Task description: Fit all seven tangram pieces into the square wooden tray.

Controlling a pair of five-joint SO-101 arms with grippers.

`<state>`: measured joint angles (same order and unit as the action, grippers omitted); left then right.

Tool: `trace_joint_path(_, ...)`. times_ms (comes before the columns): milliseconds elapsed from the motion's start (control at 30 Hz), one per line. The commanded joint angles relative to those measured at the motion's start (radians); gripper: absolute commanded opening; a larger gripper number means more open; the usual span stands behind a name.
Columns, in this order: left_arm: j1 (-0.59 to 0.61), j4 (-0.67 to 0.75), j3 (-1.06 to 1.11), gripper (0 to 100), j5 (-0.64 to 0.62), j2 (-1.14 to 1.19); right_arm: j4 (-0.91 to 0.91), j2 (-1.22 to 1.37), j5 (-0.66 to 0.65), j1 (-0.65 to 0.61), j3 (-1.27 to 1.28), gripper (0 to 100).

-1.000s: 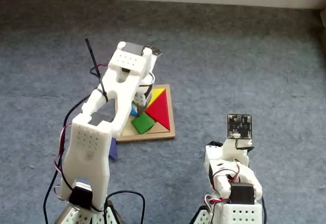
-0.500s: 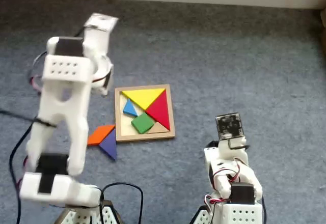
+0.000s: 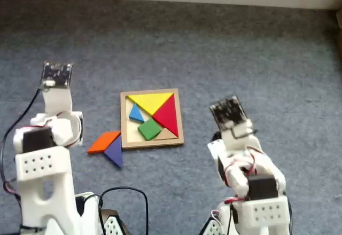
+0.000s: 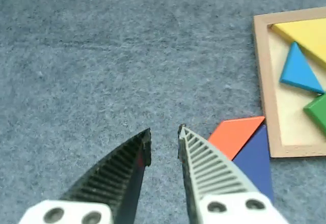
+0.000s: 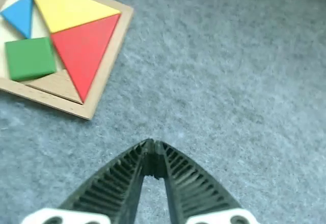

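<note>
On the grey surface point(image 3: 240, 48), the square wooden tray point(image 3: 152, 143) sits partly filled.
Orange parallelogram point(image 3: 104, 141) and dark blue triangle point(image 3: 115, 151) lie just outside its rim, near the slightly parted, empty left end effector point(image 4: 164, 140); right end effector point(image 5: 153, 155) is closed on nothing.

Left end effector point(image 4: 164, 141) tips slightly parted; right end effector point(image 5: 154, 150) tips pressed together, empty.

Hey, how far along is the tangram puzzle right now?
Done: the yellow triangle, red triangle, light blue triangle and green square lie in the tray. In hand: nothing; the left claw is open above the carpet near the orange piece, the right claw is shut and empty. Left: the orange piece and dark blue triangle lie on the carpet beside the tray.
</note>
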<state>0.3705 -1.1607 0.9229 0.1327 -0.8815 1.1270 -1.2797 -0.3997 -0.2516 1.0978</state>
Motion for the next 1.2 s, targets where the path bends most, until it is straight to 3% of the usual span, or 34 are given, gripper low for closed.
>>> trace_joint_path(0, 0.051, 0.077, 0.104, 11, 0.003, -0.087, -0.004, 0.259, -0.002, -0.143, -0.217, 2.1)
trace_joint_path(167, 0.082, 0.152, 0.213, 11, 0.002, -0.094, -0.056, 0.547, 0.141, -0.344, -0.414, 4.6)
trace_joint_path(300, 0.081, 0.186, 0.260, 11, 0.002, -0.094, -0.154, 0.789, 0.242, -0.414, -0.536, 8.4)
trace_joint_path(533, 0.077, 0.190, 0.291, 11, 0.002, -0.094, -0.334, 1.147, 0.299, -0.492, -0.716, 8.4)
trace_joint_path(767, 0.077, 0.192, 0.302, 11, 0.002, -0.096, -0.338, 1.411, 0.299, -0.555, -0.905, 8.8)
trace_joint_path(1067, 0.077, 0.192, 0.302, 11, 0.002, -0.096, -0.337, 1.529, 0.302, -0.579, -1.018, 8.9)
trace_joint_path(1167, 0.076, 0.192, 0.302, 11, 0.002, -0.096, -0.335, 1.557, 0.365, -0.576, -1.046, 9.1)
